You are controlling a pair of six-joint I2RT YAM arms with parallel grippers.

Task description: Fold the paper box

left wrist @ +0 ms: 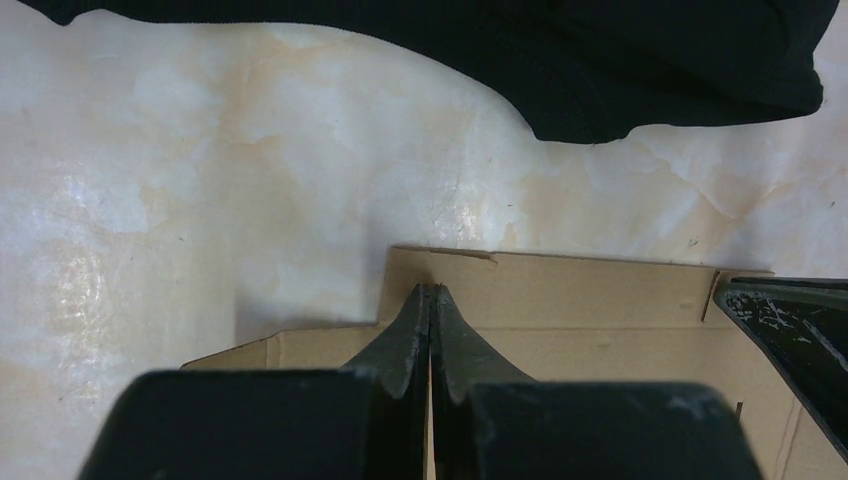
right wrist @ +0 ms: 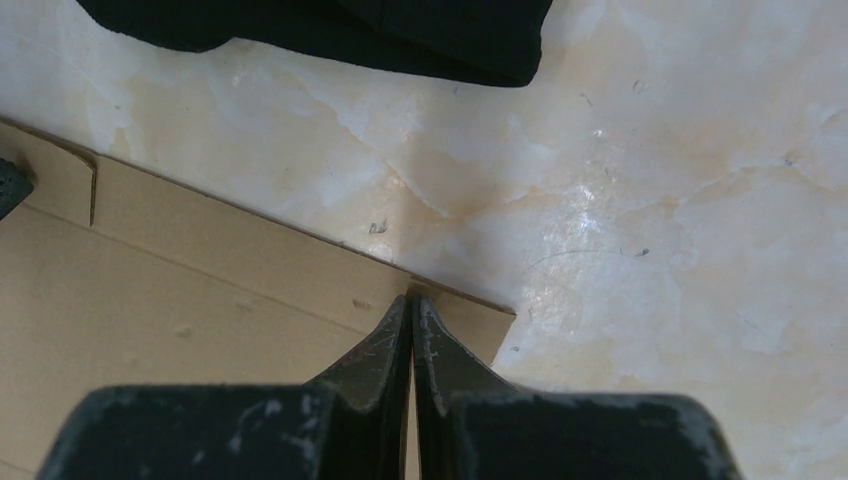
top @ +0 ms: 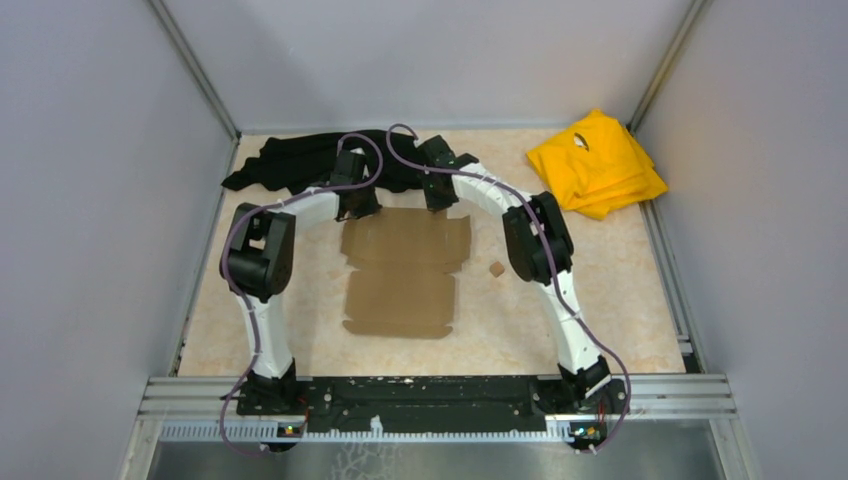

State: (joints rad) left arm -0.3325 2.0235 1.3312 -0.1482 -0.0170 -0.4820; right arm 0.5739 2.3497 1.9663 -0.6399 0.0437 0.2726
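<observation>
- Black, scuffed plastic fingers of the left gripper (left wrist: 431,292) are clenched tip to tip into a narrow wedge, with nothing between them.
- Under that wedge lies the far-left corner of the paper box (left wrist: 600,305). It is a flat, matte brown cardboard sheet with cut slits, flaps and creased fold lines. Whether the tips touch it I cannot tell.
- The right gripper (right wrist: 412,297) is pressed closed and empty too, its paint-flecked tips over the sheet's far-right corner.
- Around the sheet the table (right wrist: 650,200) is glossy, with a cream marble pattern.
- Just beyond both grippers lies a crumpled black cloth (top: 300,160).
- Right of the right gripper and nearer the arm bases, a tiny brown cube (top: 495,268) sits near the sheet's edge, not touching it.
- Farther right and beyond, a folded yellow cloth (top: 597,162) fills the corner.
</observation>
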